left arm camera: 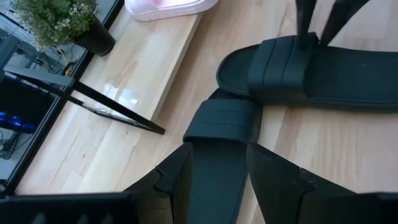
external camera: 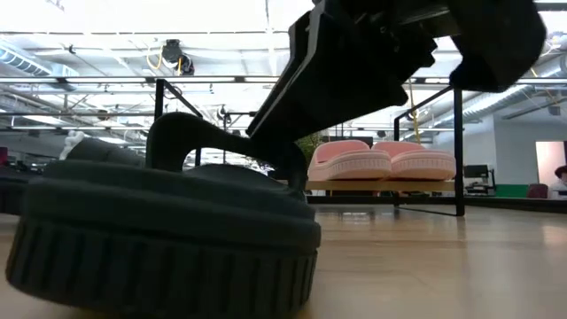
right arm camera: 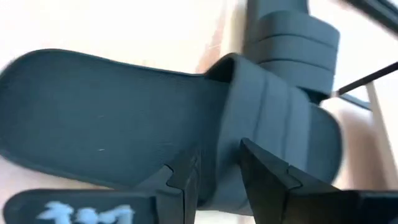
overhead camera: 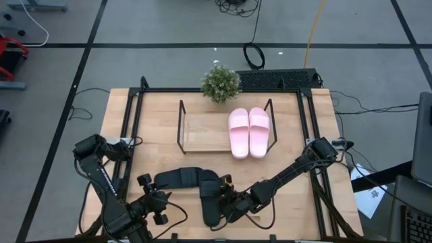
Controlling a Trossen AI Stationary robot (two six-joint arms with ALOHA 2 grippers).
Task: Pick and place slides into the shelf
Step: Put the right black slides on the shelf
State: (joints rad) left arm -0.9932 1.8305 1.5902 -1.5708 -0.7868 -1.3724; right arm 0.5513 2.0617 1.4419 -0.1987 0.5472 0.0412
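Two pale pink open-toe slide sandals (overhead camera: 249, 132) already sit side by side on the light wood board of the low black-wire shelf (overhead camera: 202, 132), at its right end, so the task looks about half done. The rest of the board is bare.

Two matte black wide-strap slide sandals are left on the wooden tabletop (overhead camera: 290, 196), in front of the shelf and well apart from it. One black slide (overhead camera: 177, 179) lies crosswise and the other black slide (overhead camera: 212, 201) points toward the shelf; their ends touch or overlap.

The right gripper (overhead camera: 226, 200) is down at the second black slide. In the right wrist view its fingers (right arm camera: 183, 177) stand slightly parted, astride the edge of the strap (right arm camera: 267, 118), with the sole running off to one side of the jaws. The jaws have not visibly closed on it; whether the pads press the strap cannot be told.

The left gripper (overhead camera: 159, 200) is near the crosswise slide. In its wrist view the fingers (left arm camera: 177, 177) are part open, with that slide's sole between them and its strap (left arm camera: 225, 119) just ahead of the tips, ungrasped.

By this reading, both black slides have yet to be lifted and set on the free part of the board, beside the pink pair.
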